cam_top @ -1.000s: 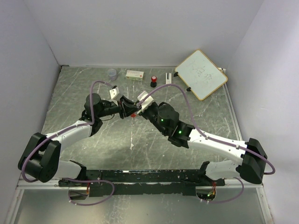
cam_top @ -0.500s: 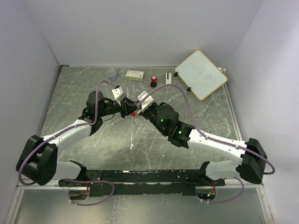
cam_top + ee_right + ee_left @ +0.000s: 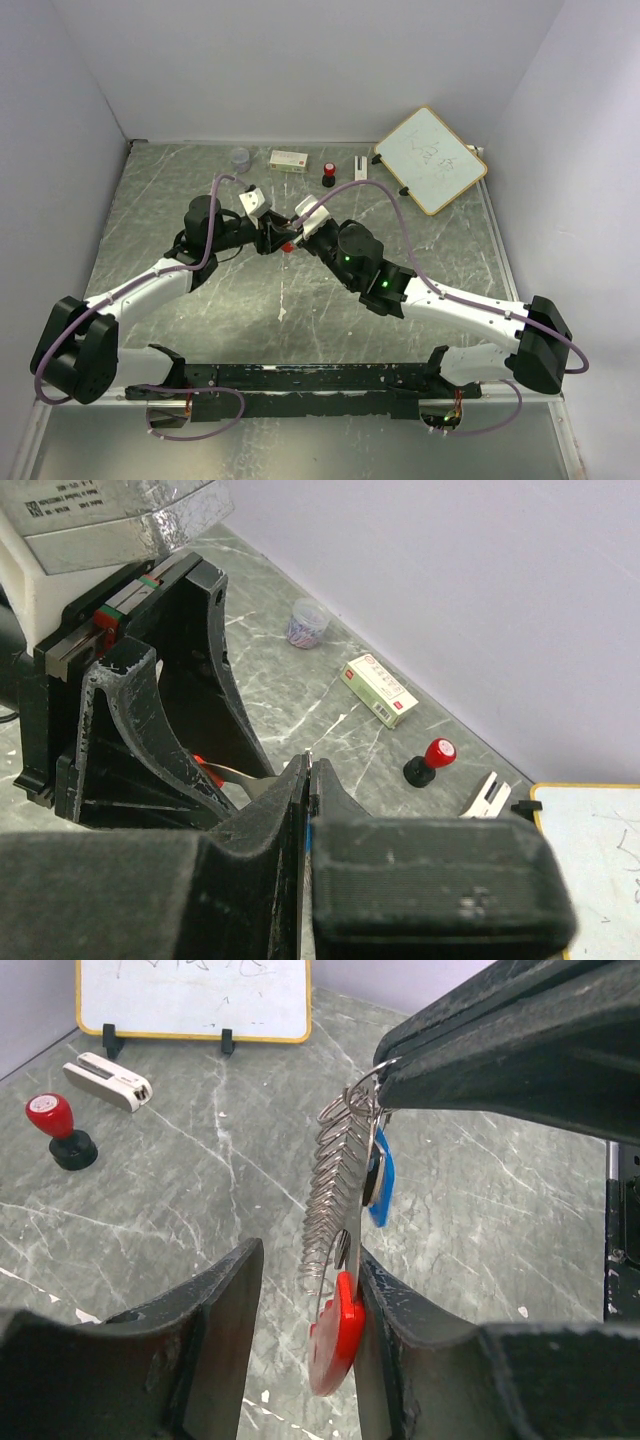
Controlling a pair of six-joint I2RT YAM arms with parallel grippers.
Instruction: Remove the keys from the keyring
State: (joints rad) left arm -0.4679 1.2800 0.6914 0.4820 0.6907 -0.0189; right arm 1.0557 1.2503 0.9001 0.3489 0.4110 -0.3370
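— Tools first: the right tool (image 3: 307, 775) is pinched tight on the ring (image 3: 352, 1100), holding the whole bunch up off the bench (image 3: 150, 1220).

— And the left tool (image 3: 308, 1340)?

— Its jaws are a narrow way apart, straddling the bottom of the keys (image 3: 335, 1190). The red piece (image 3: 337, 1345) lies against one finger (image 3: 400, 1350). There's daylight on the other side, so nothing is gripped there.

— Where's the blue key (image 3: 381, 1185)?

— Hanging behind the silver fan, just under the right tool.

— So what's the trick from here?

— I'd say close on one key only, low on its blade. Then work it round along the ring rather than tugging straight down. The right tool must hold the ring dead steady, or the coil won't let the key pass.

— Risk?

— Grabbing the whole fan at once; I reckon it would jam.
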